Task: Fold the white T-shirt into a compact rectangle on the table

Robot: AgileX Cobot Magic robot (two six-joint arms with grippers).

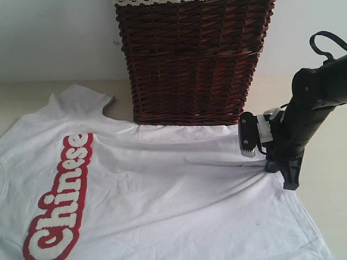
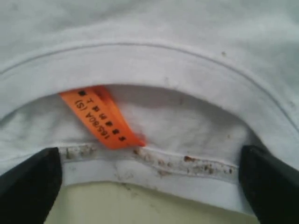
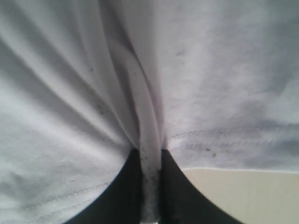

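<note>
We are looking at the white T-shirt (image 1: 162, 189) lying spread across the table (image 1: 21, 100). Much of it is running out of the exterior view. The frame is cutting off its lower part and its left side, so the collar and the left gripper are not showing there at all. The red-outlined lettering (image 1: 59, 200) is running sideways up the cloth. The dark wicker basket (image 1: 190, 65) is standing behind the shirt with its top cropped, and we are not able to tell whether its base is touching the cloth.

The left wrist view is giving us what the exterior view is missing: the collar (image 2: 140, 60) with an orange tag (image 2: 100, 119) inside it, whose small print we are not making out. The left gripper (image 2: 149, 186) is standing wide open, gripping nothing. Its two dark fingers (image 2: 28, 186) are sitting at either end of one collar edge, with bare table showing just past it.

The right wrist view is showing the other grip, which the arm is partly hiding in the exterior view. The right gripper (image 3: 150, 186) is closed tight, pinching a narrow fold of the shirt by its stitched hem. In the exterior view that pinch is sitting at the shirt's right-hand edge, near the basket's lower right corner.
</note>
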